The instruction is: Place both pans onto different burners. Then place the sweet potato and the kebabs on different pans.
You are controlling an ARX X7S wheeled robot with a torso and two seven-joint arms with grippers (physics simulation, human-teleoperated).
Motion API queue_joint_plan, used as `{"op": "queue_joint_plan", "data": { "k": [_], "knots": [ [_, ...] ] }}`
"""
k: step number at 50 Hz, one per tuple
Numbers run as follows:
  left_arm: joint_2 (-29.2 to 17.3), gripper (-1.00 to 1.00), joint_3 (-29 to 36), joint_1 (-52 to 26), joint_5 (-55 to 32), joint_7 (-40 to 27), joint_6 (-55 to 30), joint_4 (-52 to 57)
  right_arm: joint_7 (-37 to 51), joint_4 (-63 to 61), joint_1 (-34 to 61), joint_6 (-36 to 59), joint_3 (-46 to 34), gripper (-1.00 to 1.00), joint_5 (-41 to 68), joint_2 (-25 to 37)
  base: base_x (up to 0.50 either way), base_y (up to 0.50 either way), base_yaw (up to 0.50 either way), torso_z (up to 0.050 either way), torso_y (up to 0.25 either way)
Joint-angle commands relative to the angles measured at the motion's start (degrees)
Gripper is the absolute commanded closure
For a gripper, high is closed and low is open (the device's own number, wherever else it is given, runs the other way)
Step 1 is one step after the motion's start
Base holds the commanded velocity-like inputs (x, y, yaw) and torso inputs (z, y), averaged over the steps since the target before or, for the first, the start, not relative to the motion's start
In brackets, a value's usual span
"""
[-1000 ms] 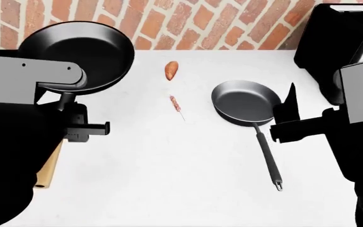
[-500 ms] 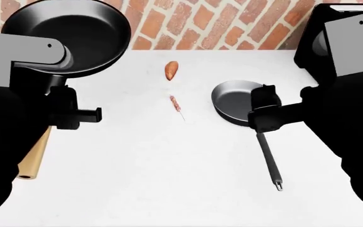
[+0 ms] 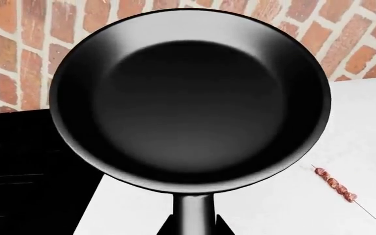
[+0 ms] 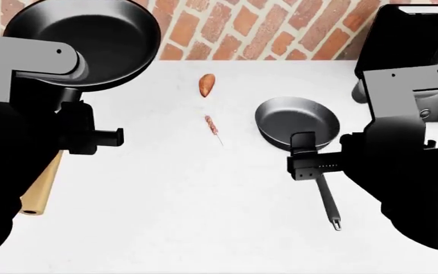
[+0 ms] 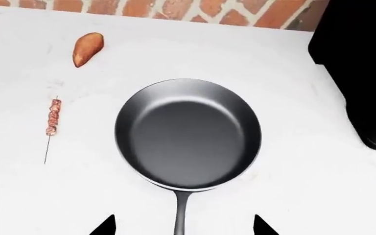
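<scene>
The black pan (image 4: 82, 40) with its light wooden handle (image 4: 43, 182) is held up at the back left, above the counter. My left gripper (image 3: 193, 226) is shut on its neck, just below the bowl. The dark grey pan (image 4: 296, 121) lies on the white counter (image 4: 189, 205). My right gripper (image 5: 182, 226) is open, its fingertips on either side of the thin black handle (image 4: 326, 197) without touching it. The sweet potato (image 4: 207, 85) and the kebabs (image 4: 212, 124) lie between the pans. The black range with the burners (image 3: 31, 166) shows under the lifted pan's left edge.
A brick wall (image 4: 242, 28) runs along the back of the counter. A large black appliance (image 4: 401, 40) stands at the back right, close to the grey pan. My two arms hide much of the counter's left and right sides.
My right arm has swung in from the right, bringing its open gripper over the grey pan's handle. The left arm lifted the black pan slightly, then held still.
</scene>
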Motion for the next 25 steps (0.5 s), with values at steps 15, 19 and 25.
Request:
{"op": "queue_joint_plan", "data": {
  "k": [15,19,25],
  "knots": [
    [-1.4,1.00,-1.9,-4.1,3.1,-0.2,1.3,-0.4,-5.3,3.4,-6.2,-0.3,-2.4,-1.00,-3.5,-0.8,0.00,0.00,0.00,0.001,0.005],
    [-1.6,1.00,-1.8,-4.0,3.2,0.0,1.5,-0.3,-6.0,4.2,-6.7,-0.2,-3.0,-1.00,-4.4,-1.4,0.00,0.00,0.00,0.002,0.005],
    [-1.9,1.00,-1.6,-4.2,3.1,0.1,1.6,-0.3,-5.8,4.9,-6.6,0.2,-3.7,-1.00,-4.4,-1.8,0.00,0.00,0.00,0.002,0.005]
  ]
}}
